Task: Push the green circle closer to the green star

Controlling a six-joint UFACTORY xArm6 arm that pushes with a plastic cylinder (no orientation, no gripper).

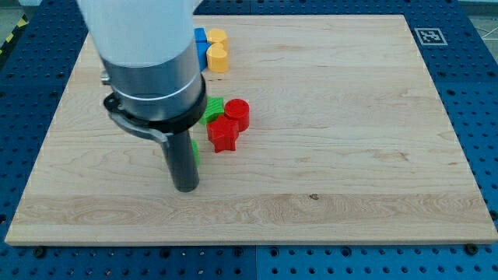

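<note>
My tip (pixel 186 187) rests on the wooden board (pixel 350 155) at the view's lower left of centre. A green block (pixel 196 151) peeks out just right of the rod, touching or almost touching it; its shape is mostly hidden, so I cannot tell if it is the circle. A second green block (pixel 212 108), star-like, lies above and to the right, partly hidden by the arm's body, next to the red blocks.
A red cylinder (pixel 237 113) and a red star (pixel 223 134) sit just right of the green star. Two blue blocks (pixel 201 45) and two yellow blocks (pixel 219 57) lie near the board's top edge. The arm's body (pixel 148 62) hides the upper left.
</note>
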